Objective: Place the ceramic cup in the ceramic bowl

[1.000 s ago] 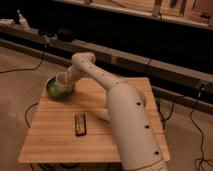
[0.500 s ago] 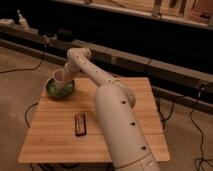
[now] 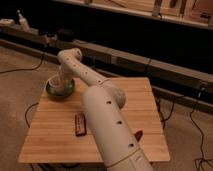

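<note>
Since half a second ago, the thick white arm (image 3: 107, 125) has been swung further left and its wrist lowered over the far left corner of the table, so that the gripper (image 3: 61, 80) is now brought down into the ceramic bowl (image 3: 60, 89). Whether anything is grasped or released by the gripper cannot be told, since its end is merged with a pale rounded shape in the bowl. That pale shape, taken to be the ceramic cup (image 3: 58, 82), is seen inside the bowl's rim, directly under the wrist.

The bowl is shallow and round, glossy green inside with a darker edge, and is set near the far left corner of the wooden table (image 3: 55, 135). The tabletop is made of light, smooth planks with visible seams. A dark, flat rectangular bar (image 3: 79, 124) is laid on the boards near the middle, well apart from the bowl. The arm's smooth cylindrical shell is dotted with small dark holes.
</note>
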